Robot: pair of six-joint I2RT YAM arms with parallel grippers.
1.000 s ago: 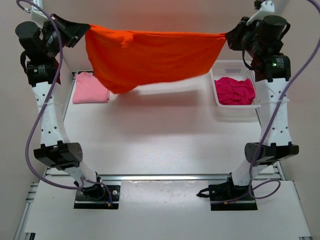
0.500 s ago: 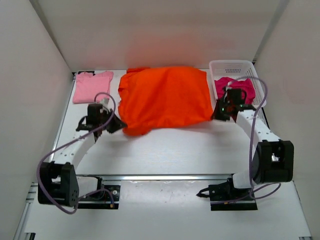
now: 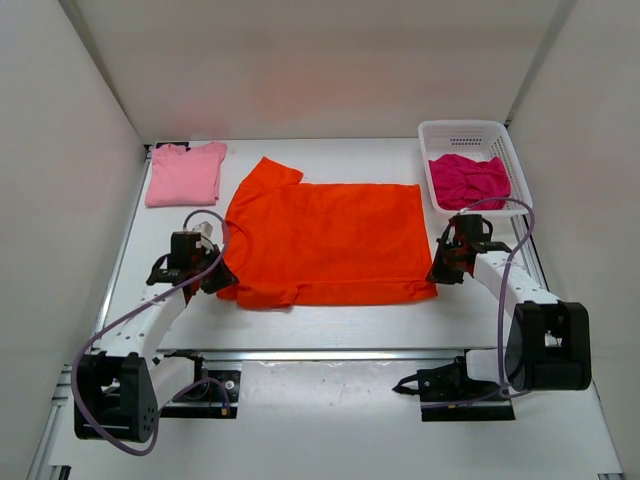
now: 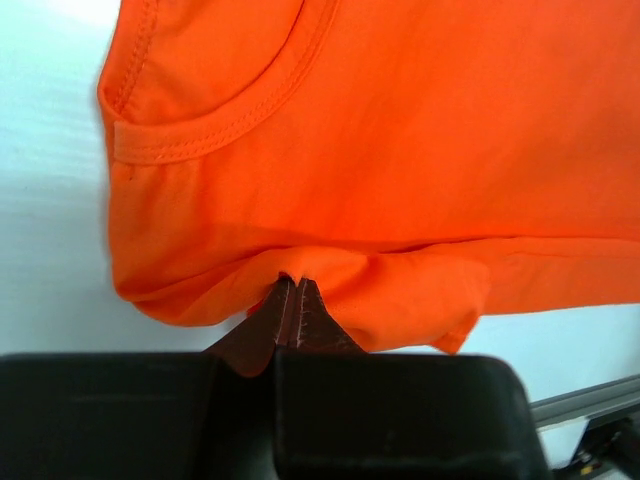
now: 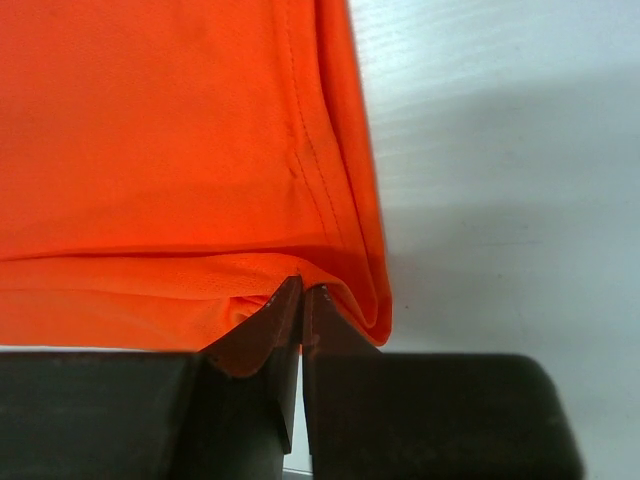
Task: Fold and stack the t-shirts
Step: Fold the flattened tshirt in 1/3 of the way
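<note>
Bright, even light is thrown from above. A soft grey shadow is cast on the table (image 5: 500,150) right of the right gripper (image 5: 301,286); stitching on the orange shirt (image 5: 150,130) ahead is kept sharp.

Left wrist view: orange shirt (image 4: 400,150) runs off the top and right edges. How much cloth sits between the fingertips of my left gripper (image 4: 292,287) is hidden by a pucker. Right gripper (image 5: 301,292): same, the pinch is buried under the hem. Overhead: the folds of the magenta shirt (image 3: 468,180) in the basket (image 3: 470,128) are too small to read.
</note>
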